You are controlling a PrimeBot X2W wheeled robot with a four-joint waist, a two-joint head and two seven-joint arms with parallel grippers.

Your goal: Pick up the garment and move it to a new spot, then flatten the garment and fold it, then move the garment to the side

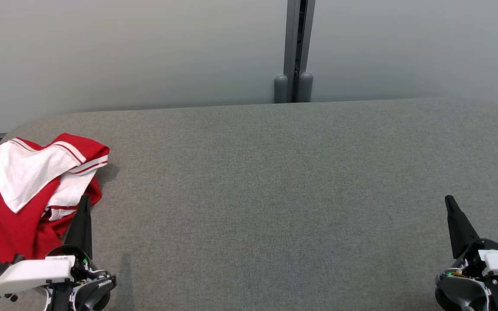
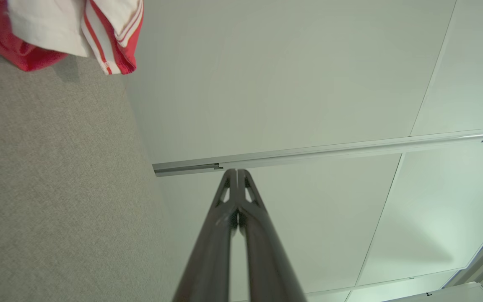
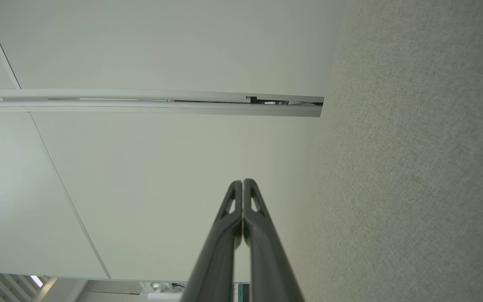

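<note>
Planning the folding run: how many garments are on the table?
1. The red and white garment lies bunched at the table's left end, just left of the left hand. A second piece could be hidden inside the heap.

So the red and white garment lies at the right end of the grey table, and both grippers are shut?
No: the head view shows the garment at the left end of the table. The left gripper and the right gripper are shut.

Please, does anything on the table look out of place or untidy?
Yes. The red and white garment lies crumpled at the left end of the grey table, bunched and folded over itself, not flat. Nothing else stands out.
</note>
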